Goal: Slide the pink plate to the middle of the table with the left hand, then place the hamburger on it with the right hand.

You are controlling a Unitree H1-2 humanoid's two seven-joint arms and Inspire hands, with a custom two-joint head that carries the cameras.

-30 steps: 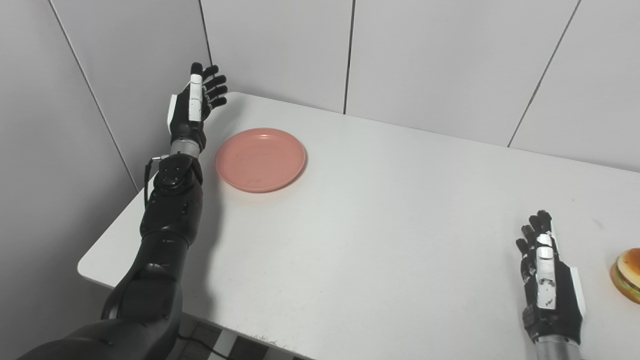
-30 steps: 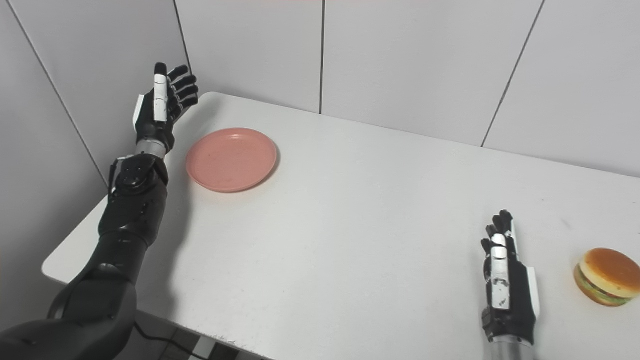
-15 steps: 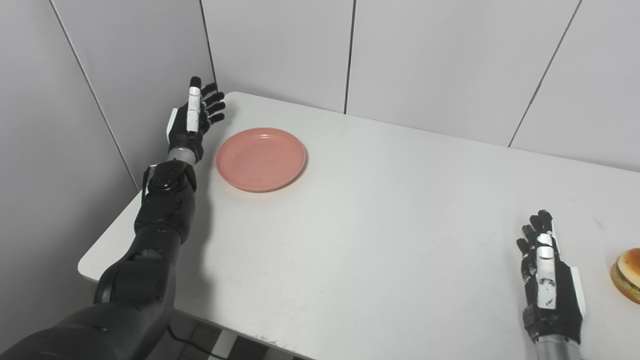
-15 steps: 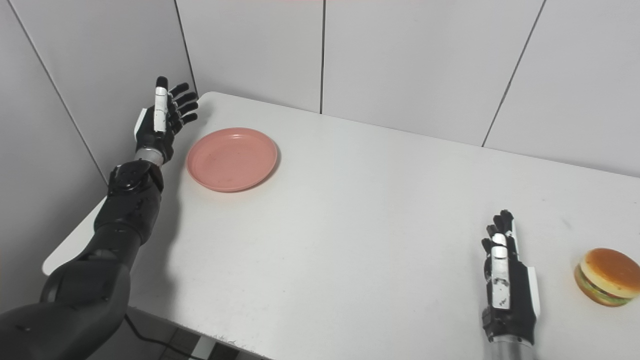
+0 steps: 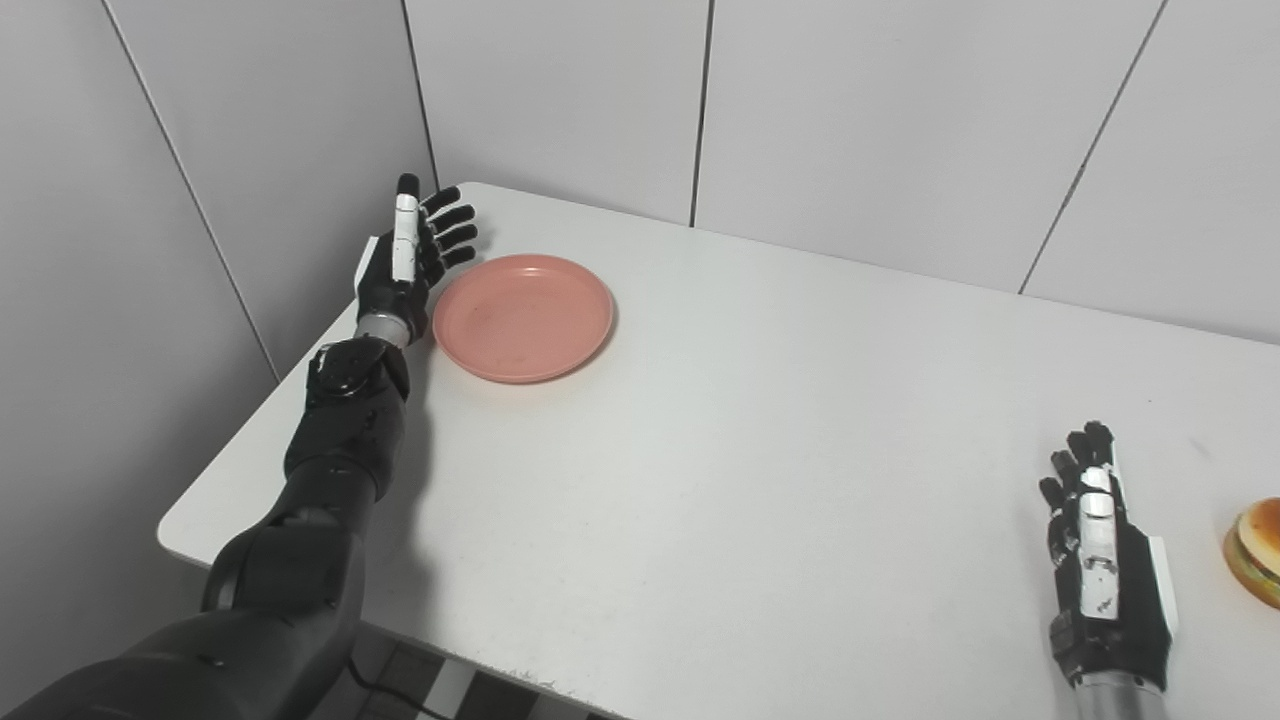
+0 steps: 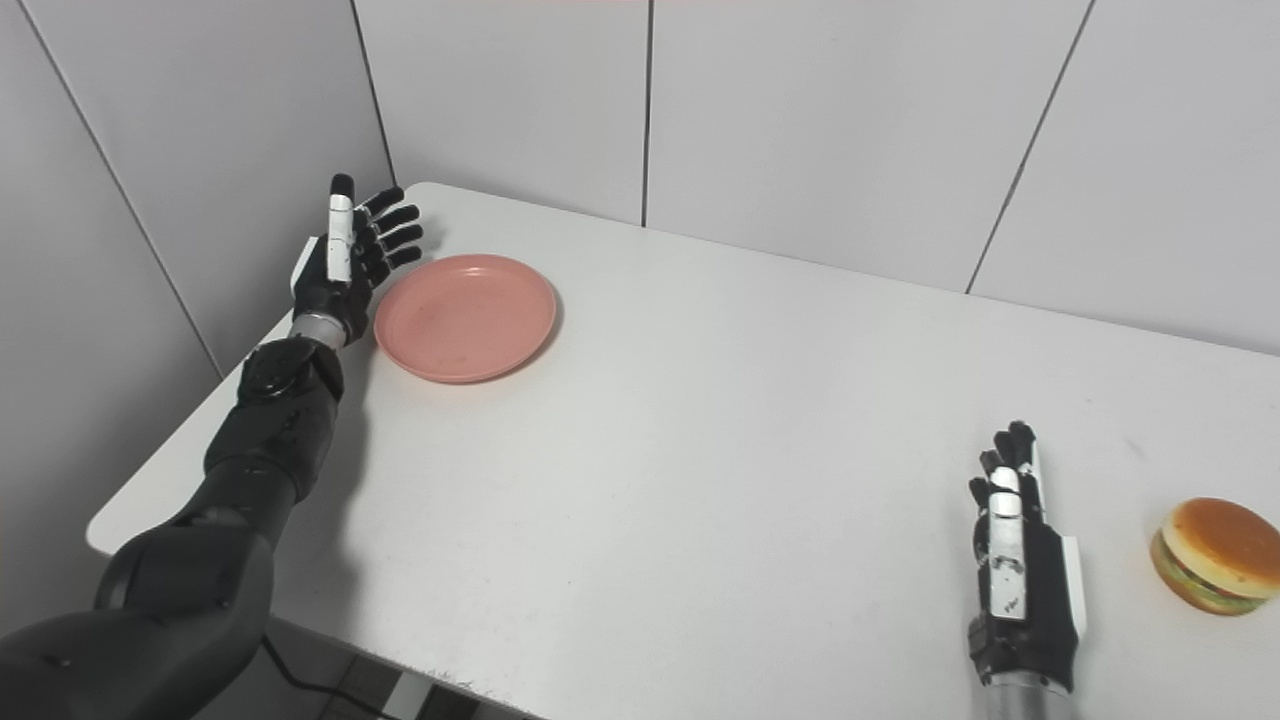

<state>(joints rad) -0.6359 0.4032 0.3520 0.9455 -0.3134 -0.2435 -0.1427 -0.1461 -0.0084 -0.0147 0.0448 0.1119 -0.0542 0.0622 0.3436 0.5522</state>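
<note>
The pink plate (image 5: 523, 315) lies empty near the table's far left corner. My left hand (image 5: 410, 262) stands open and edge-on right beside the plate's left rim, fingers spread and pointing away from me; whether it touches the rim I cannot tell. The hamburger (image 6: 1216, 555) sits on the table at the near right, partly cut off by the picture edge in the left eye view. My right hand (image 6: 1020, 575) rests open on the table a short way left of the hamburger, apart from it.
The white table (image 5: 760, 420) stands in a corner of grey panelled walls (image 5: 560, 90). Its left edge runs close to the left wall, just behind my left arm (image 5: 340, 440).
My left hand has come down and moved right, from above the table's left edge to close beside the plate's rim. The plate, hamburger and right hand have stayed put.
</note>
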